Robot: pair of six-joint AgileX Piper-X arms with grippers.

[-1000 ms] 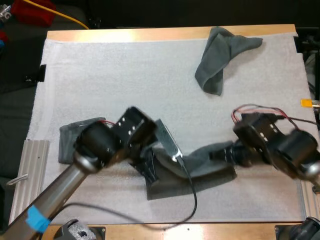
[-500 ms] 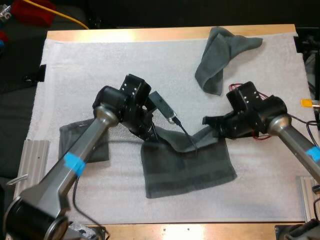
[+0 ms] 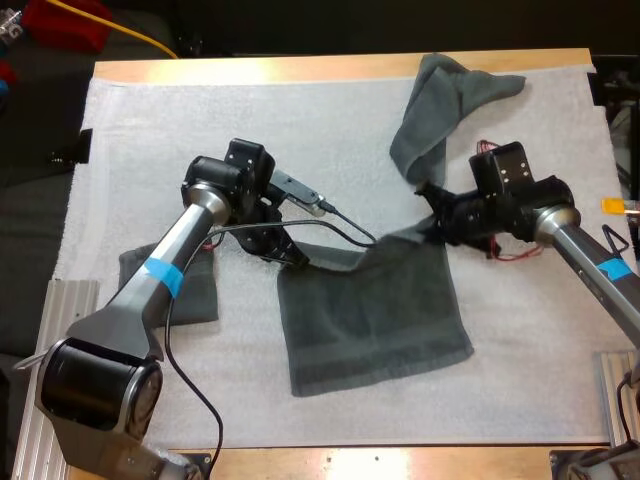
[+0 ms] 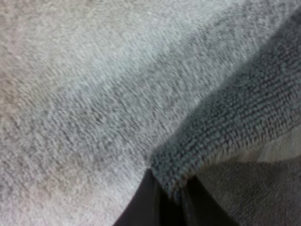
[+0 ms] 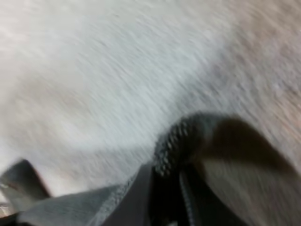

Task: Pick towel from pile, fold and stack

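Observation:
A dark grey-green towel lies partly spread on the white mat, its far edge lifted between my two grippers. My left gripper is shut on the towel's far left corner. My right gripper is shut on the far right corner, just below a crumpled towel at the back right. A folded towel lies at the mat's left, under my left arm.
The white mat covers most of the wooden table. A metal rail sits at the front left edge. Red objects and a yellow cable lie beyond the table's far left.
Both grippers have moved away from me with the towel's corners, drawing its far edge up the mat. The towel now lies more spread out than one second ago.

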